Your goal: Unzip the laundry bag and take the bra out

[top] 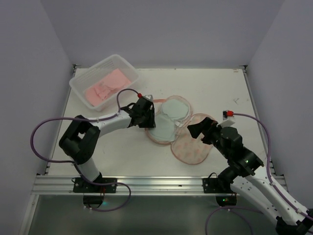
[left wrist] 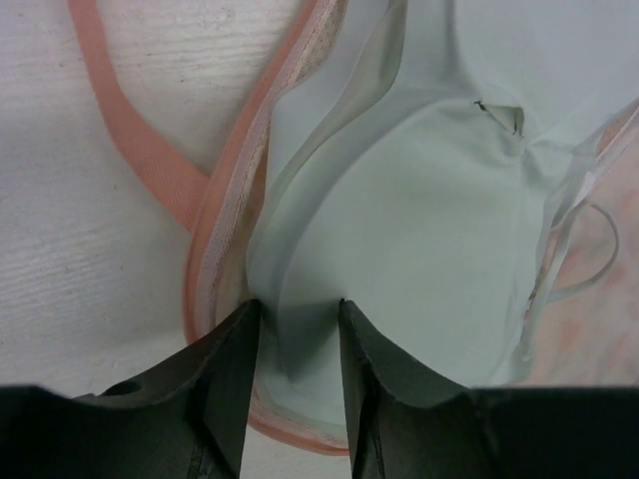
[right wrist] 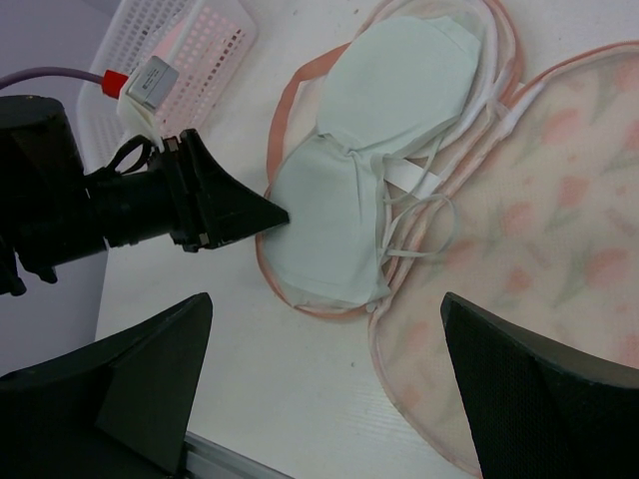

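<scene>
The laundry bag (top: 193,147) lies unzipped and spread flat, its printed peach lid (right wrist: 559,200) flipped to the right. The pale mint bra (top: 168,120) lies cups up in the bag's left half. My left gripper (top: 149,120) is at the bra's left edge. In the left wrist view its fingers (left wrist: 295,304) stand close together with a fold of the bra (left wrist: 419,220) between them, just inside the pink zip edge (left wrist: 225,220). My right gripper (right wrist: 324,296) is wide open and empty, above the table near the bag's front; it also shows from above (top: 198,128).
A clear plastic tub (top: 104,81) holding pink cloth stands at the back left. The bag's pink loop (left wrist: 140,140) lies on the white table left of the bag. The bra's thin straps (right wrist: 419,210) trail over the seam between the two halves.
</scene>
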